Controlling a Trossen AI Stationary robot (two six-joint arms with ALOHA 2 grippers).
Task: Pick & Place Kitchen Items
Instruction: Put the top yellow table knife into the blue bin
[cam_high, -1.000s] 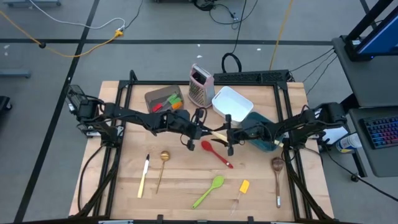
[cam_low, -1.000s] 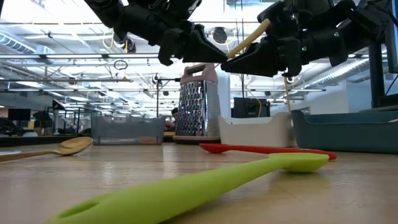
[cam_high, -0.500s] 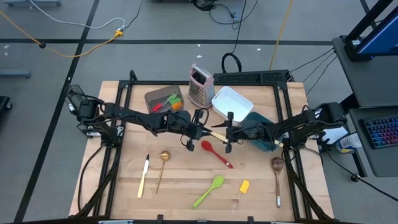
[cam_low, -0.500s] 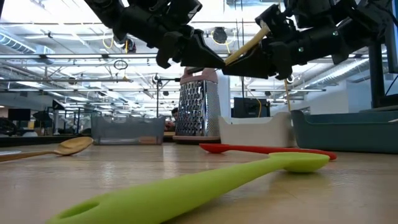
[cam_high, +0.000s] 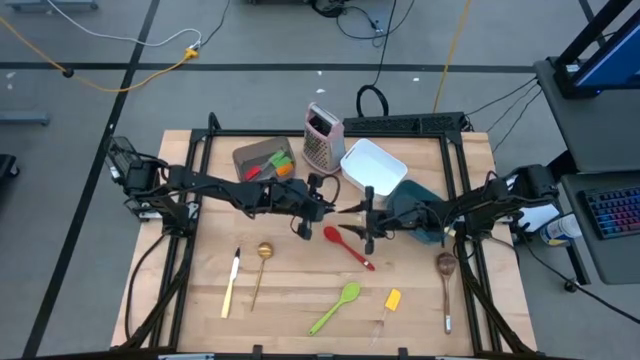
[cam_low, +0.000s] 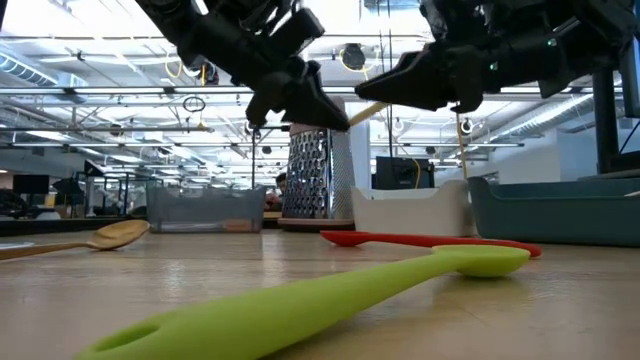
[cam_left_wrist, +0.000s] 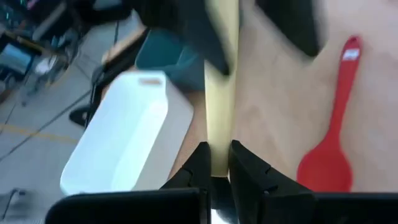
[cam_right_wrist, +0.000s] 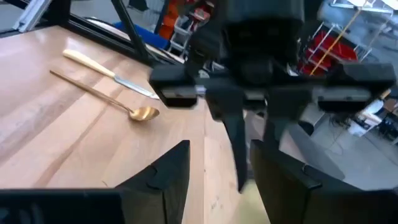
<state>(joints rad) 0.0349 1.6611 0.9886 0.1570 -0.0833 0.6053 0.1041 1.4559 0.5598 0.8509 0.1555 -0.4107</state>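
Observation:
Above the table's middle my left gripper (cam_high: 325, 207) is shut on a cream-handled knife (cam_high: 347, 209). Its handle (cam_low: 366, 108) reaches toward my right gripper (cam_high: 366, 215), which faces it, open. In the left wrist view the right gripper's fingers stand on either side of the handle's free end, with a gap at one finger. On the table lie a red spoon (cam_high: 348, 247), a green spoon (cam_high: 336, 306), a yellow spatula (cam_high: 390, 302), a wooden spoon (cam_high: 446, 270), a gold spoon (cam_high: 262, 265) and another cream-handled knife (cam_high: 232, 282). My left gripper (cam_left_wrist: 219, 163) pinches the knife between its two fingers at the near end of the cream handle (cam_left_wrist: 221, 140). The fingers meet the knife at a wide angle, slanting down from the table's left. The knife is lifted clear of the table and its handle juts out beyond the fingertips.
A grey container (cam_high: 262, 160) holding utensils, a metal grater (cam_high: 322, 135), a white container (cam_high: 372, 165) and a teal container (cam_high: 425, 200) stand along the far half. The table's near half carries only the loose utensils.
My left gripper has tipped, and the knife's handle has tipped a little and still slants up. Its free end no longer sticks up above my right gripper in the low view. Both grippers have stayed near the same spot over the table's middle.

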